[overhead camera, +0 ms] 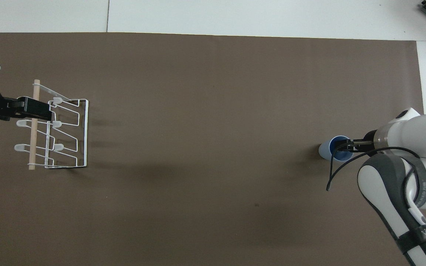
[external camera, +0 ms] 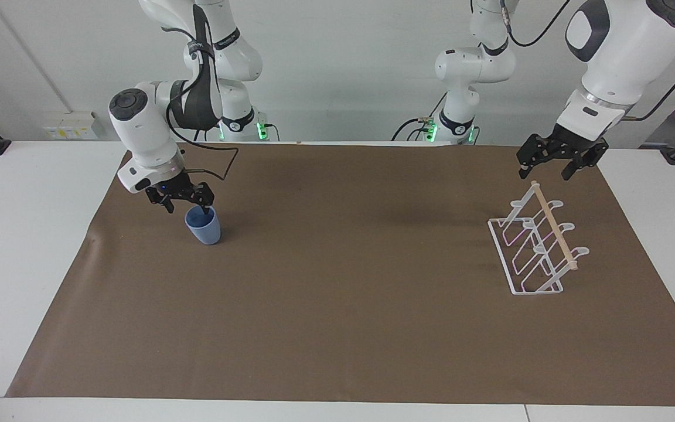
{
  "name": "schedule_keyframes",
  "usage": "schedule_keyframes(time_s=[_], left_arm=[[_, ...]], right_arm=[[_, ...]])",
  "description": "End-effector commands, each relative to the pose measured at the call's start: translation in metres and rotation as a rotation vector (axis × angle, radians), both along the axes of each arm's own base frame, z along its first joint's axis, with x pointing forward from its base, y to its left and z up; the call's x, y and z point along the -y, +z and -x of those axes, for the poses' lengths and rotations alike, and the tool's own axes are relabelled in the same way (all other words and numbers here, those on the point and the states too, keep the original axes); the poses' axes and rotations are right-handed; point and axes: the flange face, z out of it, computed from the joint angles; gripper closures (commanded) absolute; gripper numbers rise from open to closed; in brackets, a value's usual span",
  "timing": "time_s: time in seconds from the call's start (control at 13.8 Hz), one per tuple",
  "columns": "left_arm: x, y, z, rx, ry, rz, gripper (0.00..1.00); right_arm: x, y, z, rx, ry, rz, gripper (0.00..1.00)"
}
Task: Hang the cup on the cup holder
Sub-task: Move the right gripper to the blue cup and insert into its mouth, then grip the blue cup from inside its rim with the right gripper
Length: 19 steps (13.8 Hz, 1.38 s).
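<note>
The light blue cup (external camera: 204, 230) stands upright on the brown mat toward the right arm's end of the table. My right gripper (external camera: 187, 206) is open and low at the cup's rim, on the side toward the right arm's end of the table. One finger reaches over or into the cup's mouth and the other is outside it. In the overhead view the right gripper (overhead camera: 346, 146) covers part of the cup (overhead camera: 324, 150). The white wire cup holder (external camera: 554, 225) with its wooden dowel stands toward the left arm's end and also shows in the overhead view (overhead camera: 32, 140). My left gripper (external camera: 544, 173) waits open over the holder.
The brown mat (external camera: 343, 293) covers most of the white table (external camera: 21, 234). A black cable (overhead camera: 337, 170) hangs from the right wrist beside the cup.
</note>
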Motion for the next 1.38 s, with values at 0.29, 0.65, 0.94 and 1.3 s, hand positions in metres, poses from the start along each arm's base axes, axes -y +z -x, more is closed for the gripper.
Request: schedule_keyframes(time_s=[0.29, 0.65, 0.94, 1.3], left_arm=[[-0.002, 0.000, 0.009, -0.007, 0.000, 0.004, 0.00], [-0.003, 0.000, 0.009, -0.008, 0.002, 0.004, 0.00], [-0.003, 0.001, 0.010, -0.007, 0.002, 0.004, 0.00], [-0.003, 0.000, 0.009, -0.008, 0.002, 0.004, 0.00]], right_arm=[[0.016, -0.022, 0.002, 0.018, -0.031, -0.017, 0.00], [0.014, -0.026, 0.006, 0.008, -0.040, -0.017, 0.00], [0.014, -0.036, 0.005, -0.012, -0.066, -0.022, 0.00], [0.010, -0.036, 0.005, -0.013, -0.060, -0.022, 0.39]])
